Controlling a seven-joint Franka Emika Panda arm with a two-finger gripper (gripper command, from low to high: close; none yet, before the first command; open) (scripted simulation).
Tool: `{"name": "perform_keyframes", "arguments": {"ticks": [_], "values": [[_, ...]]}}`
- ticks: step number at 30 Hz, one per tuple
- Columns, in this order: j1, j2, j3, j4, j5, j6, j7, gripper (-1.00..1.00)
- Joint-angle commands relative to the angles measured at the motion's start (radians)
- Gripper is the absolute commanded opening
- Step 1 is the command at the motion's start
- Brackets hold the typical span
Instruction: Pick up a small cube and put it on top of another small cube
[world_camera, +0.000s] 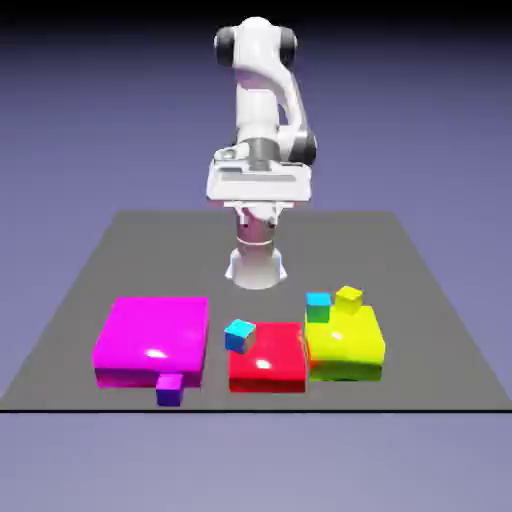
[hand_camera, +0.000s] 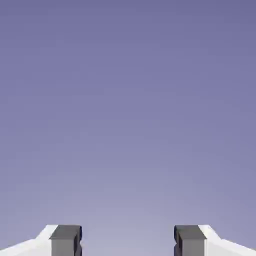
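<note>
1. Nearest, the violet cube sits at lower left on the surface, touching the magenta block.
2. The hand view shows the jaws: the gripper is spread wide, empty, facing bare backdrop.

three flat blocks: magenta, red, yellow. four small cubes: purple, light-blue, teal, yellow.

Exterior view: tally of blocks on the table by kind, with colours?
Flat blocks: 3 - magenta flat block, red flat block, yellow-green flat block
Small cubes: 4 - purple small cube, light-blue small cube, teal small cube, yellow small cube
Total: 7
</note>
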Motion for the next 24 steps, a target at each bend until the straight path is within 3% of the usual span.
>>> {"name": "perform_keyframes", "arguments": {"ticks": [1,24], "values": [[-0.005,0.036,-0.004,0.033,-0.001,-0.035,-0.006,0.00],[-0.114,0.870,-0.100,0.801,-0.026,-0.830,-0.132,0.00]]}}
